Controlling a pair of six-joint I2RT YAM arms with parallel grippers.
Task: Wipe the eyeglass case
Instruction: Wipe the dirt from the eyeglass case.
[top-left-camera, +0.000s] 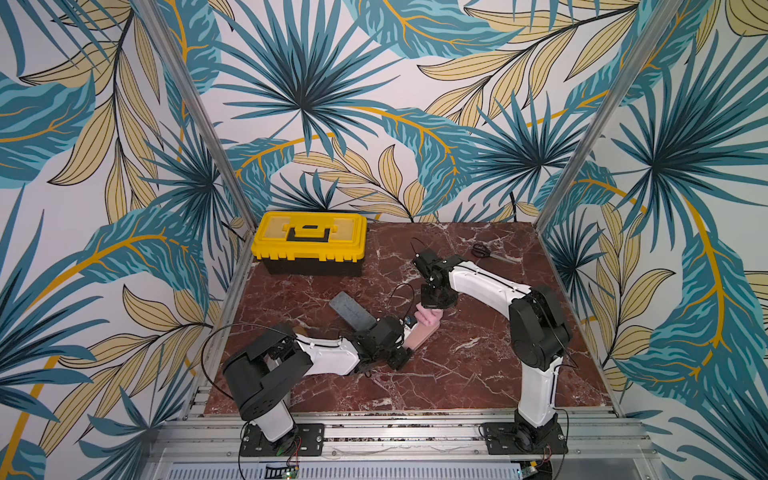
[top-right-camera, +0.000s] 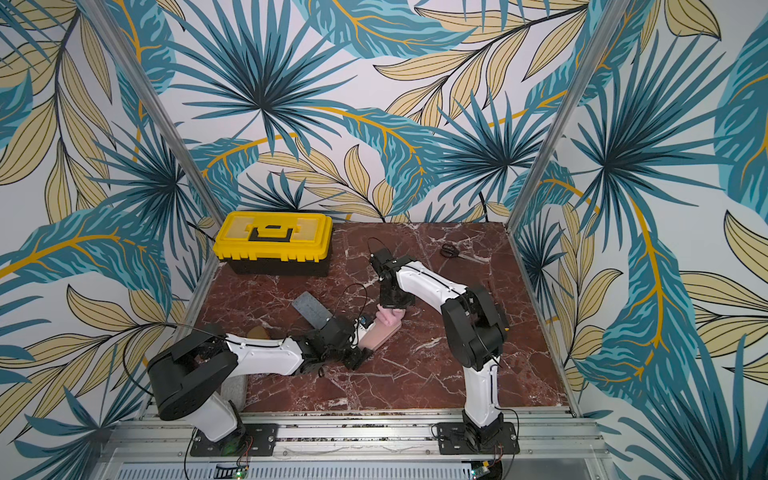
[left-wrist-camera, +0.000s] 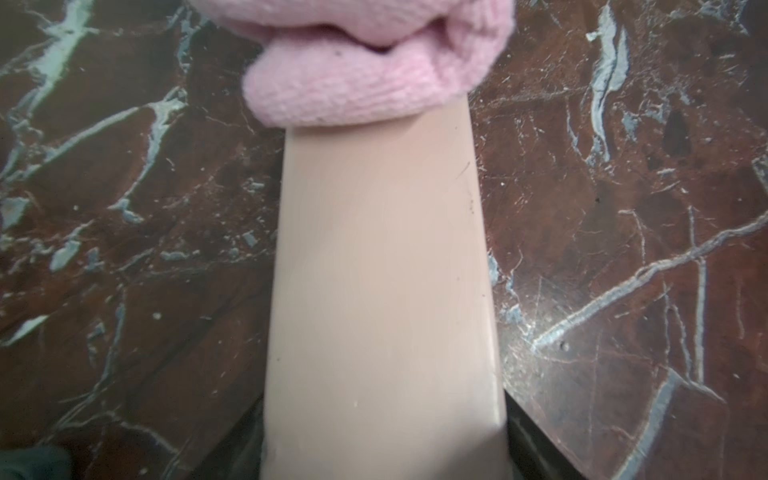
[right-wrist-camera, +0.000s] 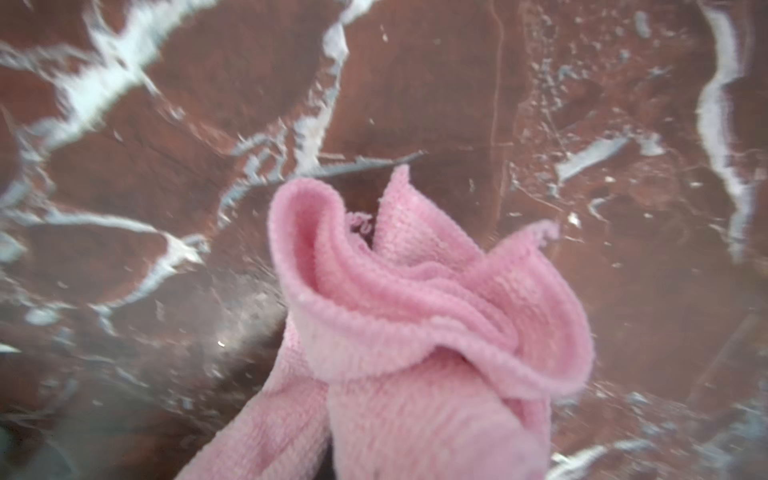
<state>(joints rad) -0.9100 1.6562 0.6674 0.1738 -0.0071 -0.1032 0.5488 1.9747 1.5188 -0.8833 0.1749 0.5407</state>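
The eyeglass case is a pale beige-pink oblong lying on the marble table near its middle. My left gripper holds its near end; in the left wrist view the case fills the space between the dark jaws, so the gripper is shut on it. A bunched pink cloth rests on the case's far end, and that cloth covers the tip. My right gripper points down from above, shut on the cloth; its fingers are hidden by the fabric.
A grey flat block lies just left of the left wrist. At the back left stands a yellow toolbox. Black-handled scissors lie at the back right. A tan object shows behind the left arm.
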